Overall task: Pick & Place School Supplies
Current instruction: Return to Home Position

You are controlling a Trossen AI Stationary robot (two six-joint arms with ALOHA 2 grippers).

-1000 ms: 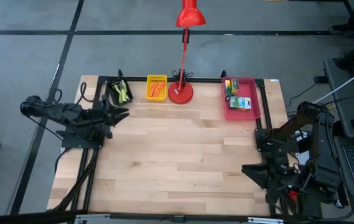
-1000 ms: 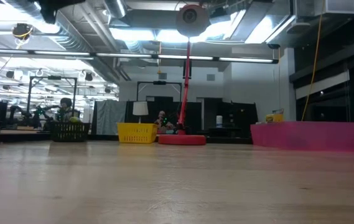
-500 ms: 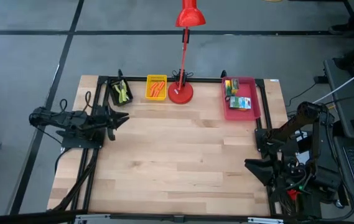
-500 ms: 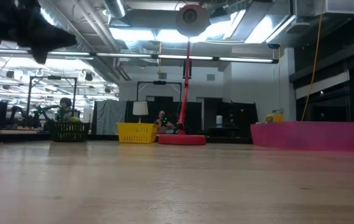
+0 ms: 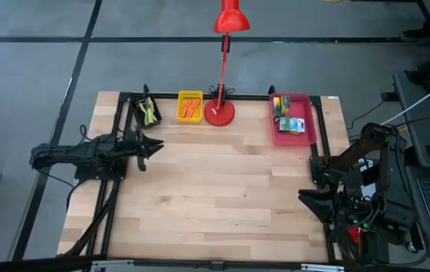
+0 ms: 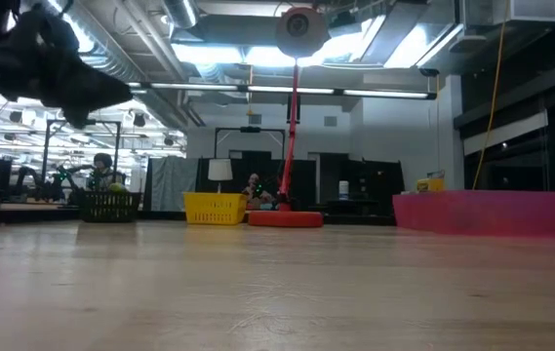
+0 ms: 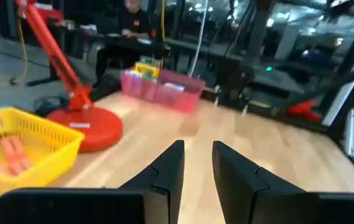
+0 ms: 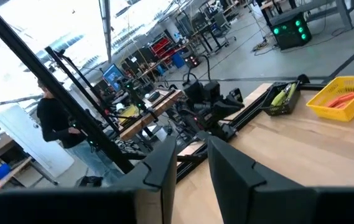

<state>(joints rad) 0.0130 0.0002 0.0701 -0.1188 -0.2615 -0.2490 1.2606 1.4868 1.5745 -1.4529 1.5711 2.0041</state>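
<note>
Crayon boxes point(image 5: 290, 115) lie in the pink tray point(image 5: 310, 128) at the far right. Orange pieces point(image 5: 190, 108) lie in the yellow tray point(image 5: 190, 95), and lime-handled pliers point(image 5: 148, 113) in the black tray point(image 5: 137, 106) at the far left. My left gripper point(image 5: 157, 147) hovers level over the table's left side, near the black tray, pointing right. It is nearly closed with nothing between its fingers point(image 7: 170, 163). My right gripper point(image 5: 304, 198) waits at the near right edge, nearly closed and empty point(image 8: 192, 149).
A red desk lamp stands with its base point(image 5: 219, 112) between the yellow and pink trays. Its head point(image 5: 231, 18) reaches beyond the far edge. Black frame rails point(image 5: 314, 151) run along the table's left, right and far sides. Bare wood point(image 5: 222, 189) fills the middle.
My left gripper has come down from high above the table's left side and swung a little toward the near edge. It still points level toward the right, with the gap between its fingers unchanged. The trays and what lies in them have kept still.
</note>
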